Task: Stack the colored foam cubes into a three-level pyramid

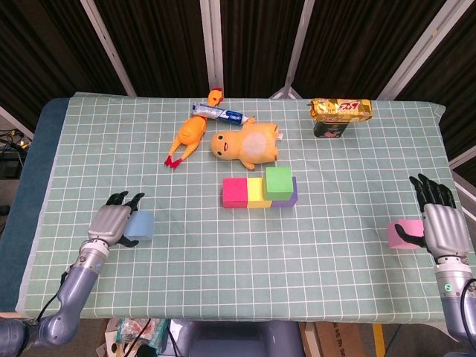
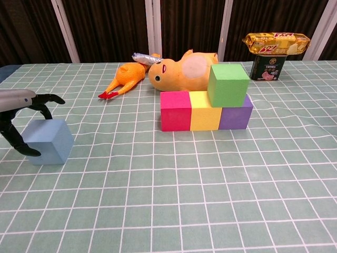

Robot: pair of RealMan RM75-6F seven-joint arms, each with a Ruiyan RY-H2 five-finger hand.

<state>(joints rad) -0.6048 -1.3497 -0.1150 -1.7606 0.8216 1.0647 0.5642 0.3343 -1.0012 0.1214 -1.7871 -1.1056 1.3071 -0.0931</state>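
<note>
Two hands are working at opposite table edges. Left hand (image 1: 113, 222) is arching spread fingers over the blue cube (image 2: 48, 141); right hand (image 1: 440, 227) is hovering beside the pink cube (image 1: 399, 235), grip unclear. Green cube (image 2: 227, 85) is sitting atop the magenta-yellow-purple row (image 2: 205, 110).

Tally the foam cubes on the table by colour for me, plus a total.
Magenta cube: 1
Yellow cube: 1
Purple cube: 1
Green cube: 1
Light blue cube: 1
Pink cube: 1
Total: 6 foam cubes
</note>
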